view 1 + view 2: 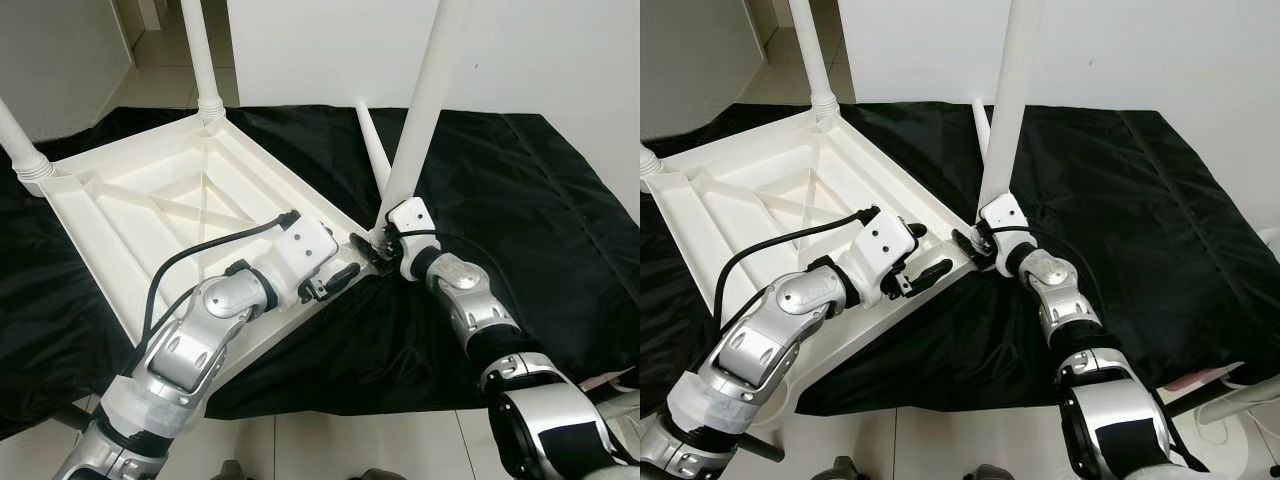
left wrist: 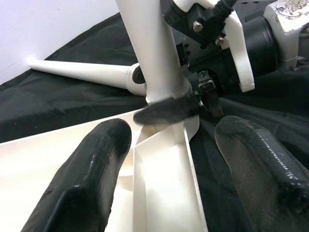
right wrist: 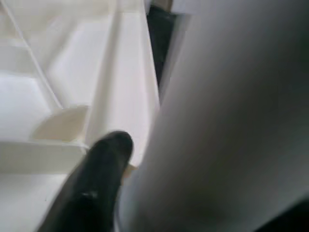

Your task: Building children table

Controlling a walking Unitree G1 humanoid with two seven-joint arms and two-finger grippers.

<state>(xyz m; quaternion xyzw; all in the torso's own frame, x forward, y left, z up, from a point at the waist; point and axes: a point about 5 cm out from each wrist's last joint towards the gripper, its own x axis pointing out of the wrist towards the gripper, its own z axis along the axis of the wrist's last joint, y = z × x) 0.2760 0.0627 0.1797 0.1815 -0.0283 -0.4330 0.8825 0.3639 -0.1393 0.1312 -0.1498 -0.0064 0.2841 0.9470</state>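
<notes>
At frame centre, the right claw point(image 1: 378, 243) grips the white leg point(image 1: 420, 110) at the corner socket of the upturned tabletop point(image 1: 150, 200); the left claw point(image 1: 335, 282), fingers spread, hovers by that corner's rim. The leg should stay plumb and be pressed straight down.

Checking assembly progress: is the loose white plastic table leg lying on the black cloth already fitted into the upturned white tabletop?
No: the loose white plastic table leg lies flat on the black cloth, beside the upturned white tabletop, not in a socket.
</notes>
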